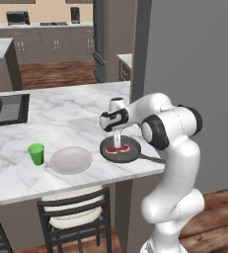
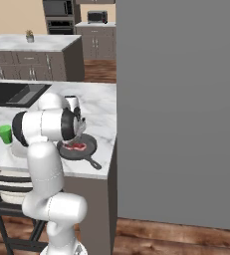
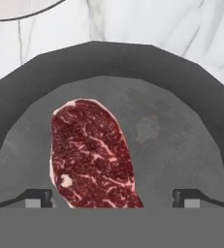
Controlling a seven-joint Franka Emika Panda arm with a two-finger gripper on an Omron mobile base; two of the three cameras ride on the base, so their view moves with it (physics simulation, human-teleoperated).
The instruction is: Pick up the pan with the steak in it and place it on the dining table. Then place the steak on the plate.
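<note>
Directly under the hand, the gripper (image 3: 111, 197) hangs low over the pan (image 3: 181, 145), its two dark fingertips (image 3: 36, 197) spread wide apart with nothing between them touching either pad. The steak (image 3: 91, 155) lies flat on the pan floor in the hand view, toward eleven o'clock of the pan's middle (it runs down to the bottom edge of that view between the tips, nearer the left one). A pale curve of the plate (image 3: 16, 7) shows at eleven o'clock, beyond the pan's rim.

From the left base view, the gripper (image 1: 118, 141) points straight down over the steak (image 1: 119, 148), which sits in the pan (image 1: 130, 154) on the dining table (image 1: 86, 106) near its right end. The pan's handle points toward four o'clock, passing behind the arm. The plate (image 1: 71, 160) rests at nine o'clock of the pan, just beside it, bare. A green cup (image 1: 36, 153) stands farther along at nine o'clock, near the plate. A dark chair (image 1: 73, 207) is tucked under the table's near edge below the plate.

Farther back, a dark sink (image 1: 7, 108) is set into the table at ten o'clock, and grey cabinets (image 1: 51, 44) line the far wall.
</note>
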